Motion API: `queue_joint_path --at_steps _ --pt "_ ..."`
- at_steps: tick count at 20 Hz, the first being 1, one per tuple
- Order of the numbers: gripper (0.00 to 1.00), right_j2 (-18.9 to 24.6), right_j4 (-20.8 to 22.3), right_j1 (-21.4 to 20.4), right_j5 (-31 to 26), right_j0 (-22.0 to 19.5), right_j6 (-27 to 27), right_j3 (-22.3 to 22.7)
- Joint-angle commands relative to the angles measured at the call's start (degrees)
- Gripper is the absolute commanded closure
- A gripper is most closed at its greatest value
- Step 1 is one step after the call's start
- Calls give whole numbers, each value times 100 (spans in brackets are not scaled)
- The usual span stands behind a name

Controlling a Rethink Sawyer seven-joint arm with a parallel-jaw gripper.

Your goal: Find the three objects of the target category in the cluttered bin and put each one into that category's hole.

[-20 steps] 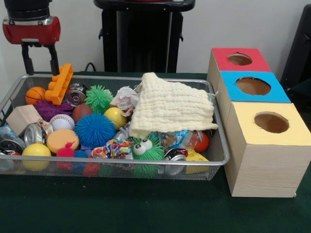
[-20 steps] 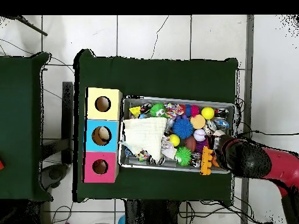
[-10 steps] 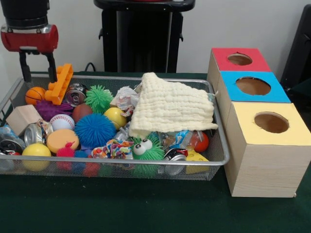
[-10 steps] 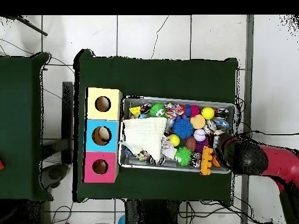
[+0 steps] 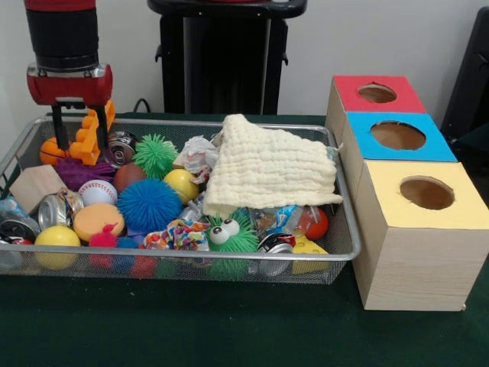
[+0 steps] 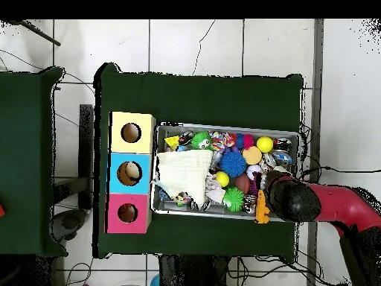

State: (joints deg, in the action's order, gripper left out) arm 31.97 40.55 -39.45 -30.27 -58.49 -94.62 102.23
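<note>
**Hidden and cut-off items**

The cloth (image 5: 269, 170) covers whatever lies under it in the bin (image 5: 345, 229). The arm (image 5: 63, 34) is cut off by the front view's top edge. You see only part of the basketball (image 5: 49, 150) behind the fingers (image 5: 59, 131). In the overhead view the arm (image 6: 298, 201) hides the bin's corner, and the gripper's fingers cannot be made out.

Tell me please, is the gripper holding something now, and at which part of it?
Nothing is held. The gripper is open, its fingers standing on either side of the orange block toy at the bin's far corner, not closed on it.
</note>
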Motion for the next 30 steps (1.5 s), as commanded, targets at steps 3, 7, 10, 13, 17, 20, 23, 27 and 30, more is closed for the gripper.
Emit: queue_joint_path --at_steps 3,7,10,13,17,20,23,27,30 --pt "0 -156 247 409 196 -25 164 72" --pt "0 -51 121 512 151 -155 274 91" --pt "0 8 104 561 156 -223 334 101" --pt "0 91 26 635 145 -318 365 116" --pt "0 208 -69 779 167 -467 375 128" --pt "0 194 3 755 91 -473 458 98" --pt "0 151 95 668 -49 -431 566 35" --pt "0 156 121 677 -133 -477 676 -57" --pt "0 123 207 723 -63 -467 684 -89"
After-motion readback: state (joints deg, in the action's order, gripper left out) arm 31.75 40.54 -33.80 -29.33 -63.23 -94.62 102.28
